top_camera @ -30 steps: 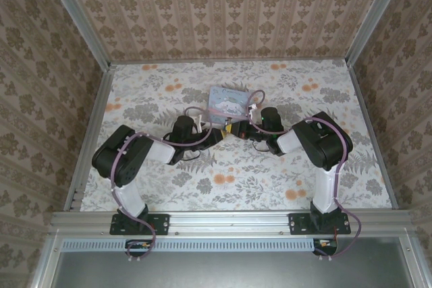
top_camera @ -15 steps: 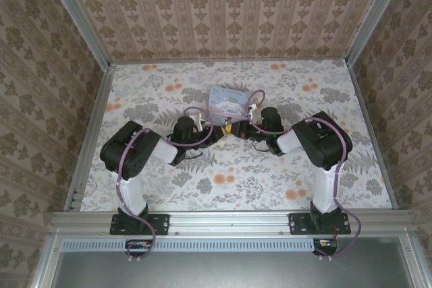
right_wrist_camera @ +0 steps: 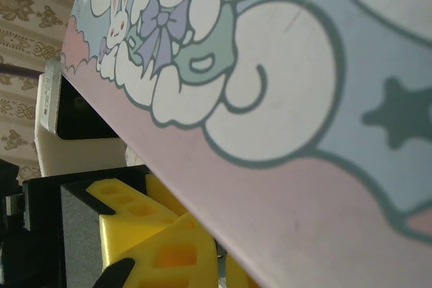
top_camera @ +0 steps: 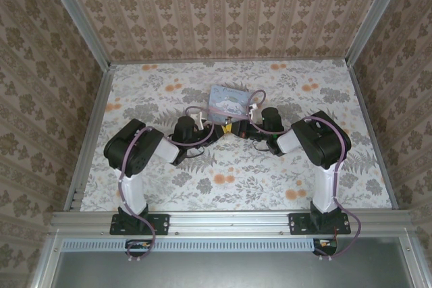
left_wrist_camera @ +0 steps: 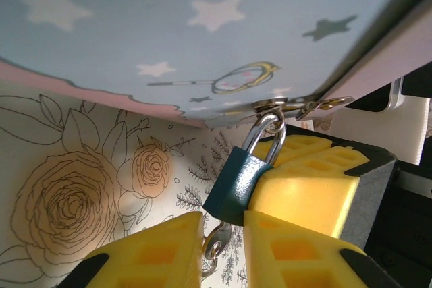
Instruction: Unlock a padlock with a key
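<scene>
We see the small dark padlock (left_wrist_camera: 236,183) hanging from a clasp (left_wrist_camera: 271,106) at the pale-blue tin's (left_wrist_camera: 202,32) near edge, mid desk (top_camera: 324,99). The right hand (left_wrist_camera: 277,170) is closed against its side; the left hand (left_wrist_camera: 223,224) is nearly closed just below, and we cannot tell whether it grips anything. Bare desk lies all around

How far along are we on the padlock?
Done: the left hand is at the padlock, which hangs from the hasp of the tin. In hand: its fingers flank a metal ring under the lock. Left: the shackle looks shut, so the unlocking itself remains.
</scene>
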